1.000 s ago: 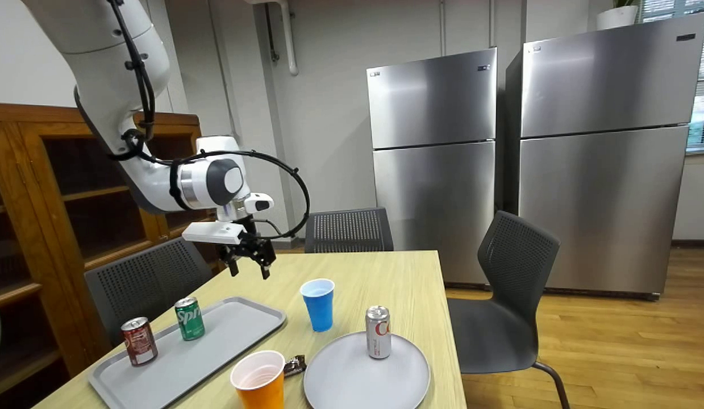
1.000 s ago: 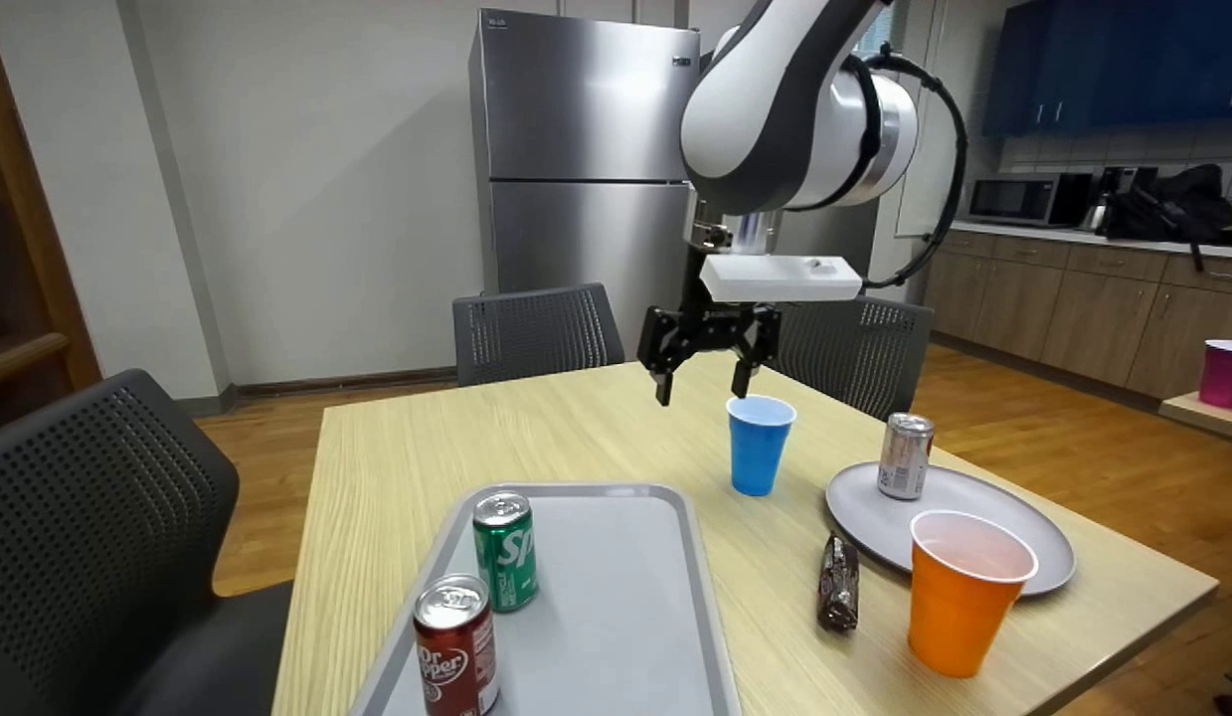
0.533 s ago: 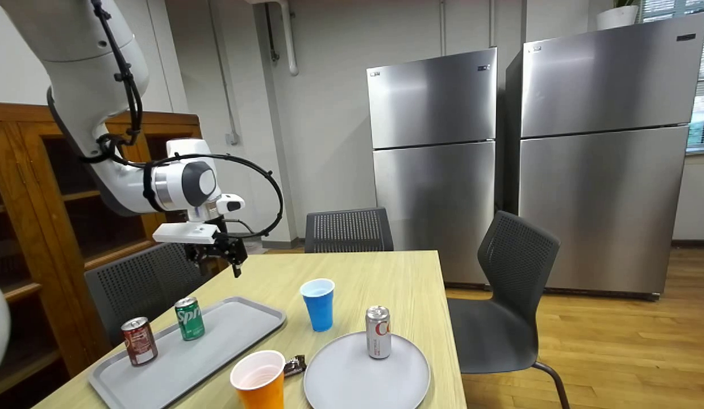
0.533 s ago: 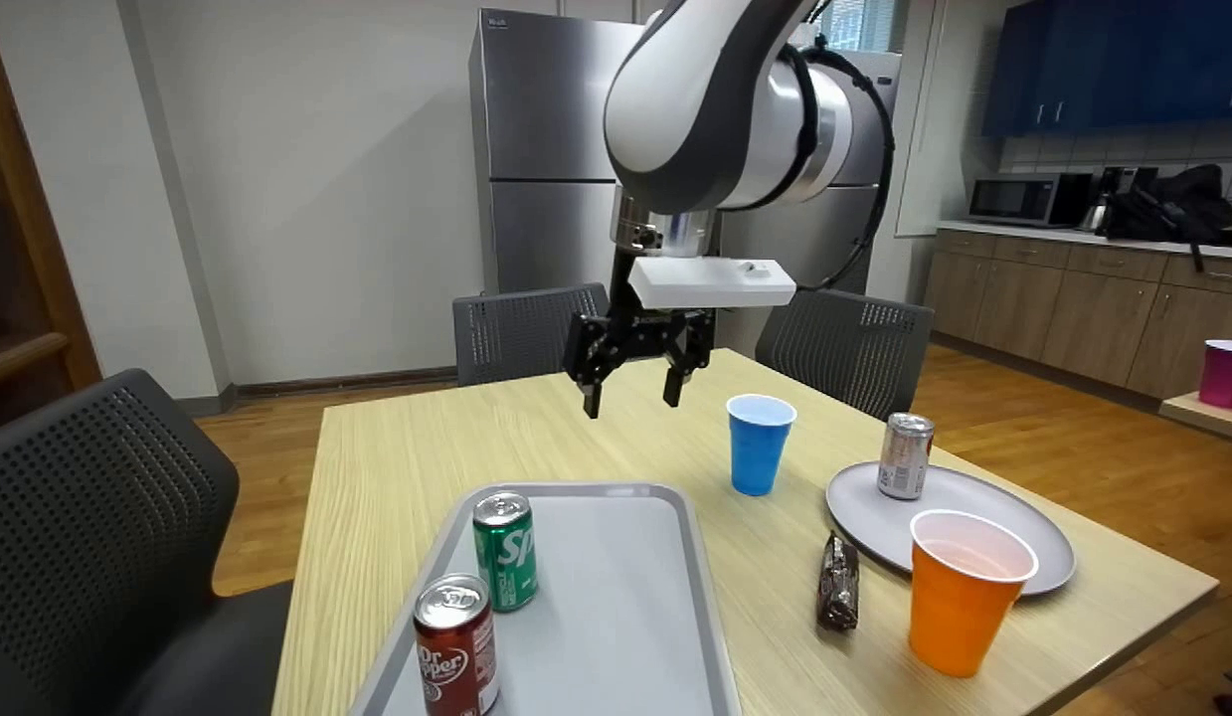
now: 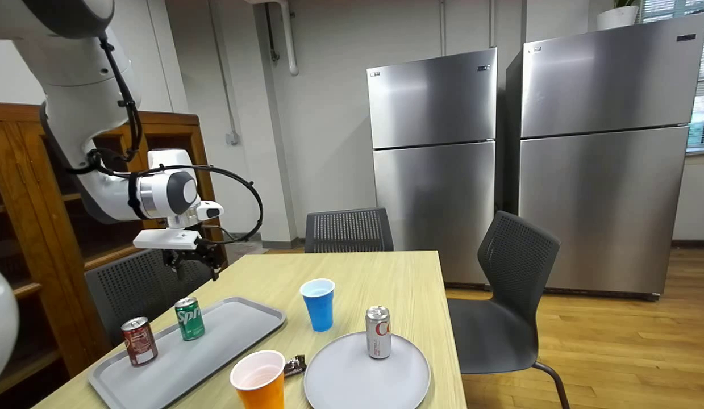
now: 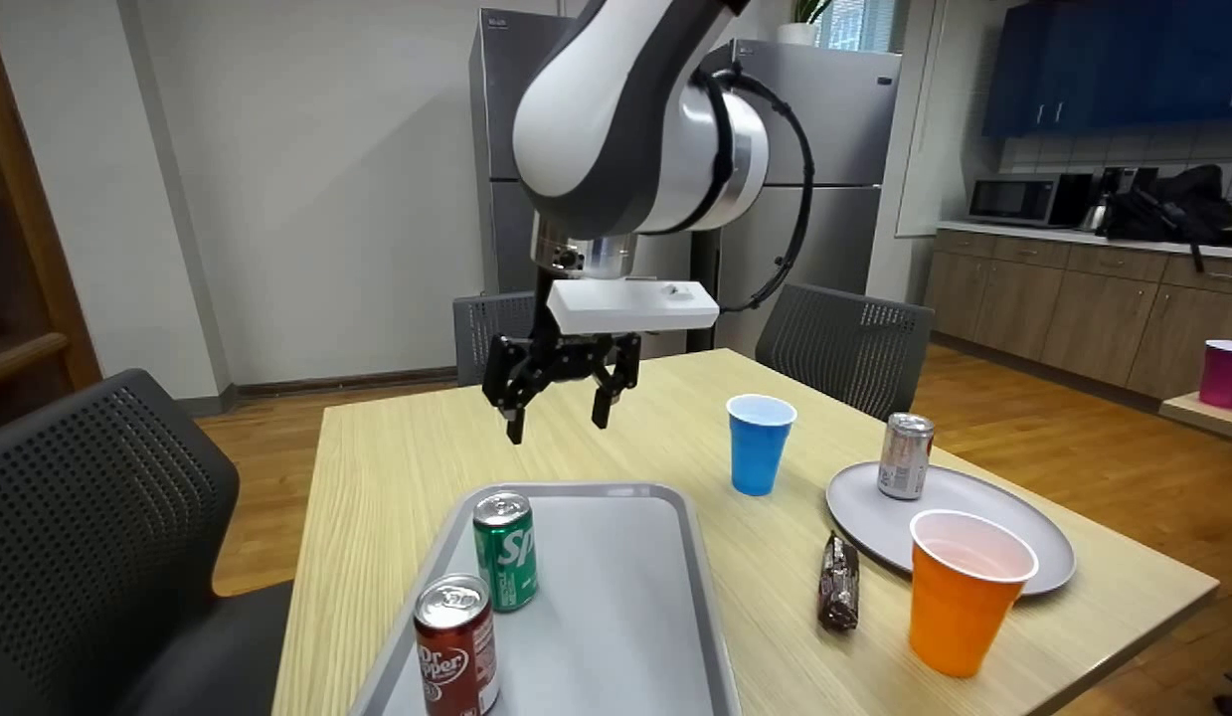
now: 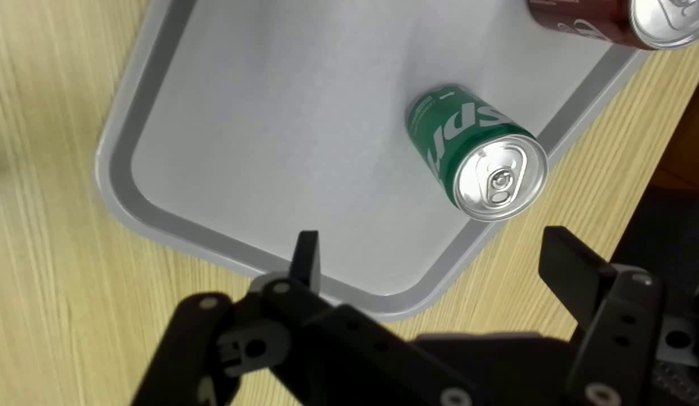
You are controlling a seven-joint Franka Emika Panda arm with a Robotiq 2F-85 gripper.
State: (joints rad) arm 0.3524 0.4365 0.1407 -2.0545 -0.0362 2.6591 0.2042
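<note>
A blue cup [image 6: 760, 447] stands on a pale wood-grain table [image 6: 407, 438], off to one side of the gripper [image 6: 558, 430]; farther from it, a silver can [image 6: 905, 459] tops a round gray plate [image 6: 983, 492], near an orange cup [image 6: 964, 612] and a dark-wrapped bar [image 6: 838, 587]. Well beyond the gripper, two steel refrigerators [image 5: 434, 193] stand before a gray wall [image 5: 329, 142].

The Sprite can [image 6: 506, 552] stands near the Dr Pepper can [image 6: 456, 651] on the tray [image 6: 616, 597].

- Pale grey wall [image 5: 334, 170] with vertical pipes [image 5: 291, 48]
- Two stainless refrigerators [image 5: 437, 187] near a window [image 5: 703, 122] with blinds [image 5: 670, 5]
- Wooden cabinet [image 5: 30, 199] with glazed doors [image 5: 96, 238]
- Dark perforated-back chairs [image 5: 516, 255] around a pale wood-grain table [image 5: 386, 284]
- Glossy plank floor [image 5: 624, 346]
- Blue wall cupboards [image 6: 1123, 60] above a wood-fronted counter [image 6: 1093, 308]
</note>
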